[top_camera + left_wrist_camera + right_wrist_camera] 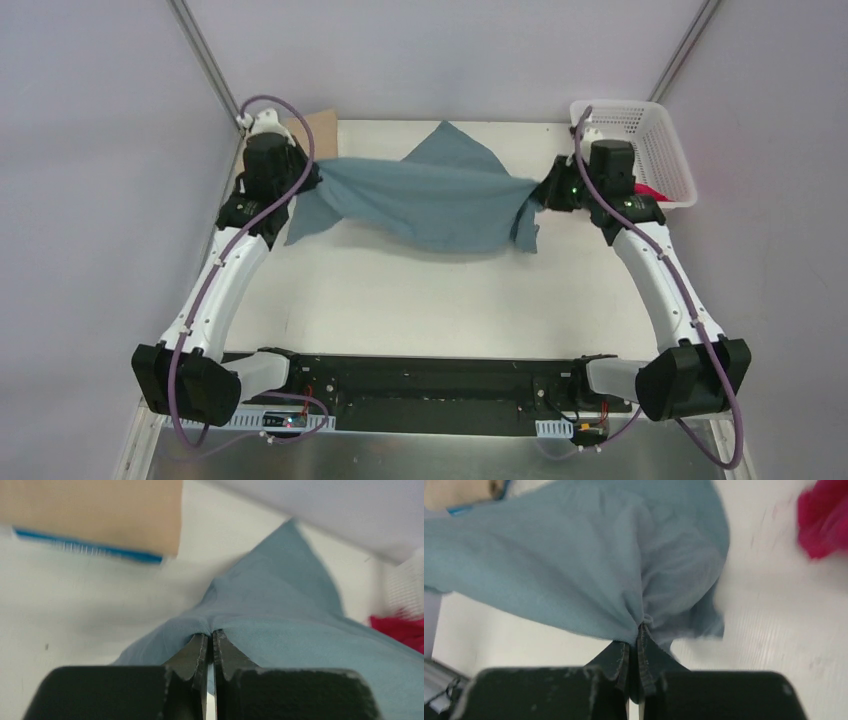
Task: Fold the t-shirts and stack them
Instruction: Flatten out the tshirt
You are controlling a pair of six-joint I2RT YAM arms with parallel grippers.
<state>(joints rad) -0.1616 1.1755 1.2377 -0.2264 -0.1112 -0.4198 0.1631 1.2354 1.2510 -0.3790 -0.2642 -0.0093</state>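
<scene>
A dusty teal-blue t-shirt [430,195] hangs stretched between both arms above the far half of the table, sagging in the middle, one corner trailing toward the back. My left gripper [318,176] is shut on its left edge; in the left wrist view the cloth [280,610] bunches at the gripper [210,634]. On the opposite edge my right gripper [537,192] is shut, the fabric [589,560] puckered at the gripper [640,627]. A magenta-red t-shirt [652,193] lies in the basket, also visible in the wrist views [400,630] [824,520].
A white lattice basket [640,140] stands at the far right corner of the table. A tan folded item with a blue edge [318,128] lies at the far left behind the left arm, seen also in the left wrist view [95,515]. Walls enclose the table.
</scene>
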